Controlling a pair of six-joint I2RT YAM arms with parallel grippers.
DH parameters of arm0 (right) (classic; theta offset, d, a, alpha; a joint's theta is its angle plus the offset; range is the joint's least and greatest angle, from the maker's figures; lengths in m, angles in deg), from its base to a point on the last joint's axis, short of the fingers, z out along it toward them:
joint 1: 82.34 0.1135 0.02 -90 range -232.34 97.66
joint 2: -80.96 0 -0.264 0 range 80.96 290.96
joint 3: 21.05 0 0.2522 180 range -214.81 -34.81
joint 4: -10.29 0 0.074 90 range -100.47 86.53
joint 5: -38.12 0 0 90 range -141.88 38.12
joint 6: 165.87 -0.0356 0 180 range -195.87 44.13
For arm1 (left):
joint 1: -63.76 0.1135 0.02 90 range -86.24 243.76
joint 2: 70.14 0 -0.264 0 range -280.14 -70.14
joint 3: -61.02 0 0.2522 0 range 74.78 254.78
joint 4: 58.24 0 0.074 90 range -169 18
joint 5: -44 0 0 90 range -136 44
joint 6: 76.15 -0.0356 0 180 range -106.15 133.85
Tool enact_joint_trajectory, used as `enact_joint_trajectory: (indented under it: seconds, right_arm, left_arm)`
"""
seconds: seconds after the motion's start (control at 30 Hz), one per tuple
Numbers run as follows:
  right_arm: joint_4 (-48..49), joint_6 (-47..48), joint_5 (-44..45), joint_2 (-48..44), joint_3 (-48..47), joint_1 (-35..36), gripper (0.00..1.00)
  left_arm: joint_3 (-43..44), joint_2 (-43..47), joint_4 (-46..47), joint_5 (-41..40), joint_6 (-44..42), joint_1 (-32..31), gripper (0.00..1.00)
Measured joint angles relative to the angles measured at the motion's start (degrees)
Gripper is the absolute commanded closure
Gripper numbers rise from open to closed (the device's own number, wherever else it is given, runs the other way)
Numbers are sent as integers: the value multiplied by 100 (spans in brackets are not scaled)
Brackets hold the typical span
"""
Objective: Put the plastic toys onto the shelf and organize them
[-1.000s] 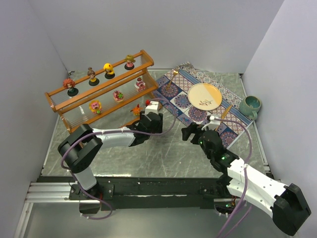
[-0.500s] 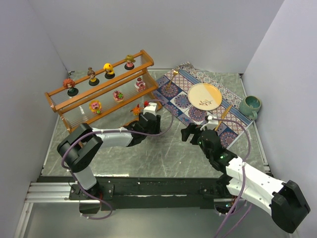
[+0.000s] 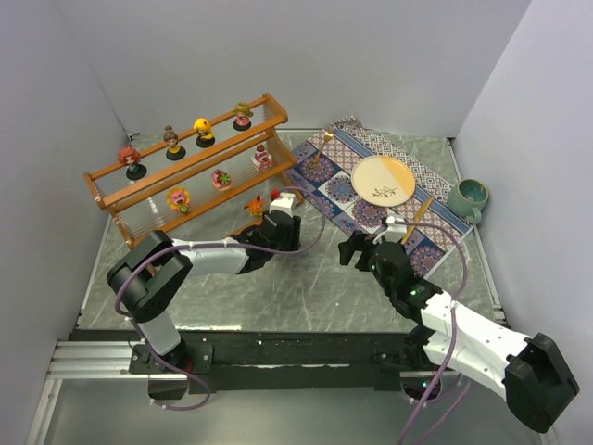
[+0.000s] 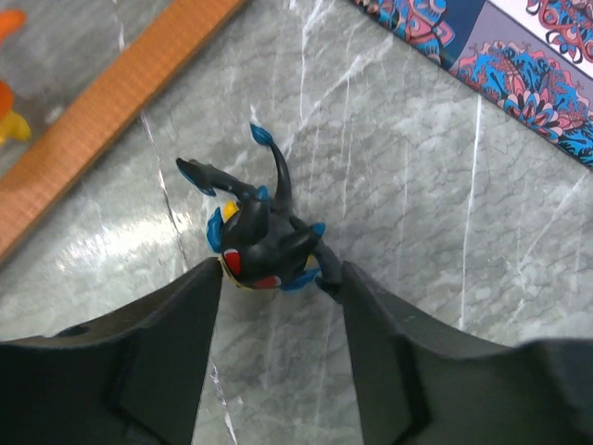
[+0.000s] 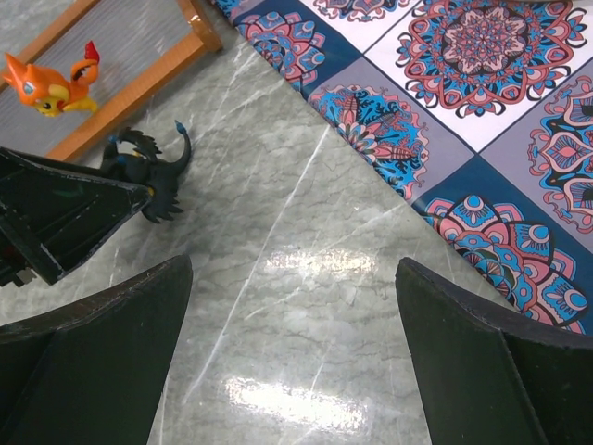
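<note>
The shelf (image 3: 185, 158), at 10 o'clock on the table (image 3: 306, 287), is already stocked, with 4 dolls (image 3: 203, 132) on its top tier, so a late pick-up is judged to be in hand. The right gripper (image 5: 292, 264) is held wide open and empty. The left gripper (image 4: 280, 271) is set partly open astride the black spiky toy (image 4: 264, 246), which lies on the table at 5 o'clock from the shelf's right end. No firm grip is evident. Closing, then lifting toward a free tier, is called for next.

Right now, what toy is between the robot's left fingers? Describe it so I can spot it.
Find the long wooden shelf, then look on the grey table just off its near rail. Between the jaws of the left gripper lies a black spiky toy with blue tips, unlike the orange toy nearby.
</note>
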Motion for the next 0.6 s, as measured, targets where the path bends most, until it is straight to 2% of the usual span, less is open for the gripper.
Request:
enact_joint_trajectory:
  seconds: [0.23,0.6]
  right_arm:
    - [0,28,-17,109,-2,-2,3]
    - [-2,90,0,153,-4,0,3]
  left_arm:
    - [39,76,-229,142,448,-61,32]
    - [367,85,-350,422,892,-286,32]
